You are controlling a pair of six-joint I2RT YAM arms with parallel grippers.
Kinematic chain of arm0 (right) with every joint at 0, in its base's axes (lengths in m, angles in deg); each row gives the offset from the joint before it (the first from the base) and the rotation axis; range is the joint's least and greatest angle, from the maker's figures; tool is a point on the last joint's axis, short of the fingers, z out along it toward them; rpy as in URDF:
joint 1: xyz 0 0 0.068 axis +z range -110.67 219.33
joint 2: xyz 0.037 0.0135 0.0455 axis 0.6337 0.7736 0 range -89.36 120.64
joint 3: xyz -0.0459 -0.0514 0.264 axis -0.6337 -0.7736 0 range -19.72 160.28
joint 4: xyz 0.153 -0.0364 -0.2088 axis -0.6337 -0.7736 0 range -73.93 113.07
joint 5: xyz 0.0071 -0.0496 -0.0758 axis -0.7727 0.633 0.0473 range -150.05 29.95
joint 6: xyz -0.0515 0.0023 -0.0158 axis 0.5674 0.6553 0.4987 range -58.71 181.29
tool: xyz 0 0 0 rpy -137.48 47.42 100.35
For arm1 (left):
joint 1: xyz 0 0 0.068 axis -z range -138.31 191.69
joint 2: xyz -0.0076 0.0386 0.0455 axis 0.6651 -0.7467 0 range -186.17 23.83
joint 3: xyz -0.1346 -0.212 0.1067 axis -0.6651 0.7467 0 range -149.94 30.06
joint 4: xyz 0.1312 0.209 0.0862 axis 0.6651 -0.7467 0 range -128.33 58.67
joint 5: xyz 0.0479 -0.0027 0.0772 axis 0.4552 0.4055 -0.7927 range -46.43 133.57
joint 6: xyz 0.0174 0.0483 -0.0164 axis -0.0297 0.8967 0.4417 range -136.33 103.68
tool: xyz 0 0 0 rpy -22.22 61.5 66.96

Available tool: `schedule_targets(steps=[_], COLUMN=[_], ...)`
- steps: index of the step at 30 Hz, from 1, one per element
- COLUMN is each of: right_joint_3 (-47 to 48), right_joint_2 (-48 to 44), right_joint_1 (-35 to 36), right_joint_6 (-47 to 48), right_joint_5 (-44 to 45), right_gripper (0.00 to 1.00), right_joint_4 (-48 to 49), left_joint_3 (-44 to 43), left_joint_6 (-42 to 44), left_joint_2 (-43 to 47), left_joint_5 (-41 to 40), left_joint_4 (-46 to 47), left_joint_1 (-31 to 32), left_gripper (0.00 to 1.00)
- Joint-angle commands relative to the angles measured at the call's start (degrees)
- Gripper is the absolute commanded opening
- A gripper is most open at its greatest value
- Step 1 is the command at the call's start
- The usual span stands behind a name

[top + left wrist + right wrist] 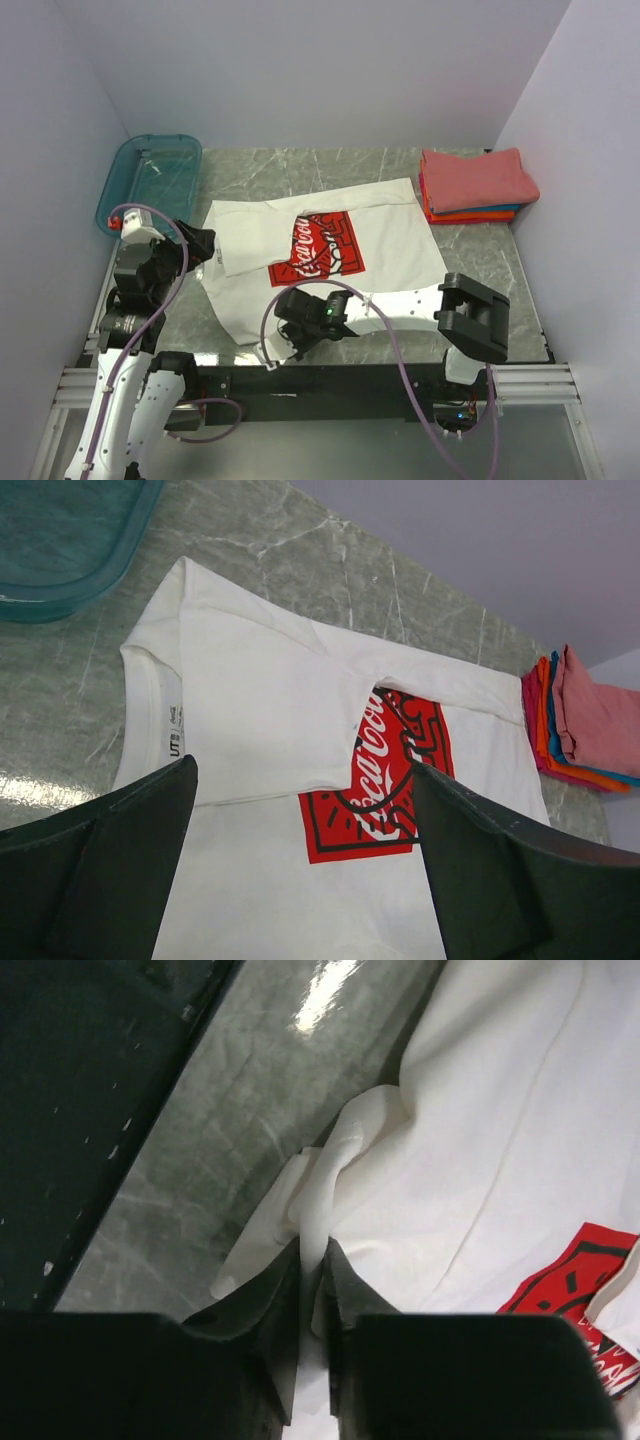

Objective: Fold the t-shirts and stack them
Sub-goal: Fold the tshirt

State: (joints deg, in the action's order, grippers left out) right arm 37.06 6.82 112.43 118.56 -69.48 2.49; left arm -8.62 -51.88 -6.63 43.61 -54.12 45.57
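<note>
The white tee (pixel 400 235) with the red Coca-Cola print (pixel 322 247) lies spread on the table, one flap folded over the print's upper left. My left gripper (pixel 200 243) is open and empty, hovering at the shirt's left collar side; in the left wrist view its gripper (pixel 300 880) has the tee (pixel 260 690) between the wide-apart fingers. My right gripper (pixel 288 345) is shut on a bunched fold of the tee's near edge; the right wrist view shows the gripper (pixel 313 1250) pinching white cloth (pixel 350 1150). Folded coral-red, orange and blue tees (pixel 478 182) are stacked at the back right.
A teal plastic bin (pixel 150 180) sits at the back left, also in the left wrist view (pixel 60 540). The table's dark near edge (pixel 90 1110) runs close beside the right gripper. White walls enclose the table on three sides.
</note>
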Motion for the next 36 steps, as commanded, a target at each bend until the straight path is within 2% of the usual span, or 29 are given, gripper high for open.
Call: schedule_targets(steps=[1,2,3,5,7,10,11,13,14,17,19,22,23,24,26,28,29,33,36], right_joint_3=[4.4,5.6,6.2,8.1,10.4,14.6,15.2,17.2,17.5,17.1,15.8,15.3,15.7,16.4,17.4,14.4,12.9,10.8,8.4], right_joint_2=[0.8,0.8,-0.1,-2.6,-3.6,-3.5,-2.3,-0.4,1.1,2.3,1.7,-0.3,-1.3,-1.6,-2.7,-4.1,-5.2,-3.1,-2.4], right_joint_1=[0.3,0.1,-0.4,-2.2,-7.3,-16.6,-18.5,-23.0,-24.4,-28.4,-29.6,-29.9,-29.9,-30.0,-29.3,-27.9,-25.5,-16.6,-12.0], right_joint_6=[-2.6,-3.6,-4.4,-7.7,-14.4,-23.3,-25.1,-28.4,-29.4,-31.5,-32.1,-30.4,-28.6,-23.1,-18.3,-14.3,-14.0,-14.1,-9.2], right_joint_5=[0.7,0.4,-1.2,-4.5,-9.4,-11.9,-11.6,-9.2,-8.5,-8.1,-8.0,-10.7,-17.0,-21.0,-28.1,-32.1,-31.2,-18.4,-10.5], right_gripper=[0.16,0.06,0.00,0.00,0.00,0.00,0.11,0.24,0.35,0.53,0.57,0.60,0.60,0.59,0.59,0.59,0.60,0.60,0.61], right_joint_4=[-0.7,-0.7,-0.7,-0.2,0.3,2.8,3.0,1.3,-0.1,-1.6,-1.4,-1.7,-4.5,-7.0,-12.1,-10.9,-6.4,0.1,5.8], left_joint_3=[-0.1,0.0,0.1,0.2,0.1,0.2,0.3,0.3,0.2,0.4,0.7,1.0,1.1,1.1,1.3,2.5,2.8,2.6,1.6], left_joint_6=[1.4,1.4,1.4,1.4,1.4,1.4,1.4,1.3,1.4,1.2,0.9,0.7,0.5,0.3,-0.4,-1.5,-2.3,-2.9,-2.9], left_joint_2=[0.0,-0.2,-0.2,-0.5,-0.5,-0.2,-0.3,-0.4,-0.5,-0.6,-0.5,-1.1,-1.9,-2.1,-3.5,-4.2,-4.9,-5.1,-4.2], left_joint_5=[-0.6,-0.5,-0.5,-0.5,-0.5,-0.5,0.3,0.4,0.5,1.0,1.6,3.9,4.6,5.7,8.0,10.7,11.1,9.7,6.7], left_joint_4=[1.0,1.2,1.3,1.3,1.2,1.5,1.4,1.3,1.3,1.6,2.0,2.4,2.5,2.4,2.3,2.7,3.0,1.5,-0.2], left_joint_1=[-0.1,-0.1,-0.1,-0.1,-0.1,-0.1,-0.1,-0.1,-0.1,-0.1,-0.1,-0.1,-0.1,-0.1,-0.1,-0.1,-0.1,-0.1,-0.1], left_gripper=[0.93,0.93,0.93,0.93,0.93,0.93,0.93,0.93,0.93,0.93,0.93,0.93,0.93,0.93,0.93,0.92,0.91,0.89,0.89])
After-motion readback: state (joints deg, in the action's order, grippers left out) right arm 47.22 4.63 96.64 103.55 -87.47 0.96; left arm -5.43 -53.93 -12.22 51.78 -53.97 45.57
